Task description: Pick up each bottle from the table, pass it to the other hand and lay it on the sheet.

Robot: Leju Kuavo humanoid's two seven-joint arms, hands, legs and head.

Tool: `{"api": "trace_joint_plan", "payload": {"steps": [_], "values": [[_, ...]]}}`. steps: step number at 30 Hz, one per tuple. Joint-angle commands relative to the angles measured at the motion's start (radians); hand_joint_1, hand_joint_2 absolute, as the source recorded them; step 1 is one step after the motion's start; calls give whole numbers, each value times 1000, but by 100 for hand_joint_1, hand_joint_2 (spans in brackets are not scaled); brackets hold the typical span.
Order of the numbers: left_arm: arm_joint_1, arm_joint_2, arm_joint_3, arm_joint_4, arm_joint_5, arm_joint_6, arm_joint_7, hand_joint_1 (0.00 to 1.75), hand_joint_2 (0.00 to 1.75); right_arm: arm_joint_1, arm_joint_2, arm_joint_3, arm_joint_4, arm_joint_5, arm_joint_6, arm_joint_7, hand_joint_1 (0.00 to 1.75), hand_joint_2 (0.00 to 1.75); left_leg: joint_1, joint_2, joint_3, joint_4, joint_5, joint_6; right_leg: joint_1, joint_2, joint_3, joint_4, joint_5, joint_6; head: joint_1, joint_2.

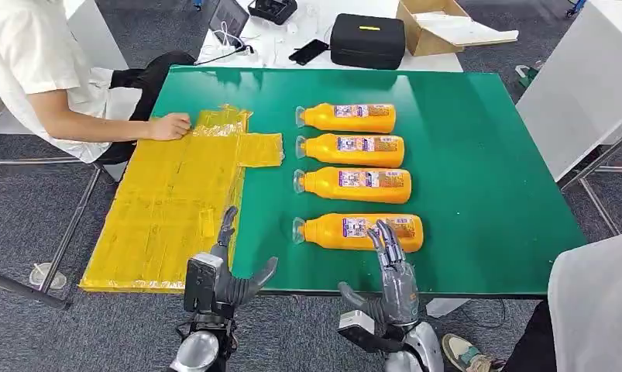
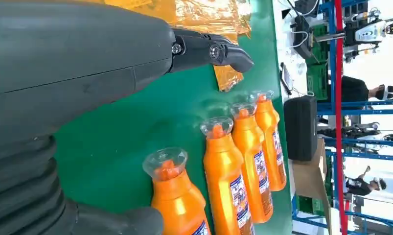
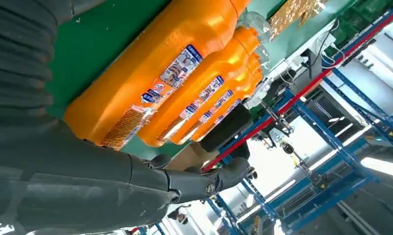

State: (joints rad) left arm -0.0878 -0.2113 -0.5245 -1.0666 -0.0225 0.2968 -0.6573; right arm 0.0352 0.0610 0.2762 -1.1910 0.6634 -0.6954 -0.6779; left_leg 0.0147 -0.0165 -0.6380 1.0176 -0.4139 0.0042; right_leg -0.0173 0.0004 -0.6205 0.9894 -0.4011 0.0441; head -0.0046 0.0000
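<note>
**Four bottles on the mat, both hands empty**

On the green table mat (image 1: pixel 478 178) four orange bottles lie on their sides in a column, clear caps toward the yellow sheet (image 1: pixel 176 201), labels up. They lie parallel with narrow gaps between them. The nearest bottle (image 1: pixel 358 231) lies close to the mat's near edge; beyond it are the second bottle (image 1: pixel 354 184), the third bottle (image 1: pixel 352 149) and the farthest bottle (image 1: pixel 348 117).

The yellow sheet covers the left part of the table. It is crinkled and overhangs the table's left side; its far right corner reaches toward the bottle caps without touching them. A seated person's hand (image 1: pixel 170 126) rests on the sheet's far edge. The person is cut off by the frame.

The right hand (image 1: pixel 390 275) is raised at the near table edge, fingers straight and apart, thumb out to the side, holding nothing. From the head view its fingertips overlap the label of the nearest bottle; whether they touch it cannot be told. In the right wrist view the bottle's base sits just past the palm, the thumb free in the air.

The left hand (image 1: pixel 226 271) stands at the near edge by the sheet's right border, fingers spread, thumb out, empty. Its wrist view shows one dark finger (image 2: pixel 211 51) extended over the mat, with the bottle caps beyond.

Past the mat, on a white table, sit a black case (image 1: pixel 367 40), an open cardboard box (image 1: pixel 427 27) and cables, too small to detail. At lower right a grey garment edge (image 1: pixel 594 306) and a shoe (image 1: pixel 464 353) are partly cut off.
</note>
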Motion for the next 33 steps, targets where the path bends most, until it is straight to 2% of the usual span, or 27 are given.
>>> {"api": "trace_joint_plan", "payload": {"steps": [1,6,8,9,11,12,13,16,21,22,24,33], "values": [[-32,13,-25,44,-4,-3,8,0,175,-29,-69,-36,-2,165,-3,77,0,175,0,1,4,0,-1,1,0,0,4,-1,-1,-1,0,0],[-88,-15,-34,65,28,2,13,0,175,-118,-188,-2,10,219,18,181,0,175,-1,1,3,1,-1,2,0,-1,4,0,-1,-1,0,0],[-95,-19,-36,75,39,9,12,0,175,-143,-216,7,23,232,48,214,0,175,0,3,5,2,-2,2,0,1,6,0,-1,-2,0,0],[-99,-23,-38,81,41,14,10,0,175,-159,-232,11,37,233,75,228,0,175,-1,1,1,0,0,1,-1,0,1,0,1,0,0,0],[-105,-26,-50,88,52,12,6,0,175,-195,-250,24,69,263,94,259,0,175,-2,3,5,1,-1,2,-1,1,5,-1,1,0,0,0],[-106,-27,-55,88,53,9,5,0,175,-211,-252,28,84,262,103,260,0,175,-2,2,1,0,1,2,-2,1,2,-1,2,1,0,0],[-106,-28,-59,87,54,9,6,0,175,-230,-246,31,96,258,117,264,0,175,-2,4,6,1,-1,2,-1,2,6,-1,1,-1,0,0],[-113,-27,-72,90,56,9,10,0,175,-278,-232,59,145,274,134,279,0,175,-2,5,4,0,0,2,-2,4,3,-1,2,0,0,0],[-119,-28,-76,94,56,5,10,0,175,-293,-221,72,160,275,141,278,0,175,-2,4,5,0,-1,2,-1,3,5,-1,1,0,0,0],[-120,-25,-81,95,55,1,11,0,175,-304,-221,77,180,279,140,285,0,175,-2,1,1,0,1,2,-2,1,1,-1,2,2,0,0],[-119,-23,-85,94,54,1,13,0,175,-308,-225,81,191,277,144,291,0,175,-2,5,6,0,-1,2,-1,4,6,-1,1,0,0,0],[-115,-18,-97,82,52,-11,24,0,175,-332,-240,115,235,262,246,342,0,175,-2,3,5,0,-1,2,-1,2,5,-1,1,0,0,0]]}}
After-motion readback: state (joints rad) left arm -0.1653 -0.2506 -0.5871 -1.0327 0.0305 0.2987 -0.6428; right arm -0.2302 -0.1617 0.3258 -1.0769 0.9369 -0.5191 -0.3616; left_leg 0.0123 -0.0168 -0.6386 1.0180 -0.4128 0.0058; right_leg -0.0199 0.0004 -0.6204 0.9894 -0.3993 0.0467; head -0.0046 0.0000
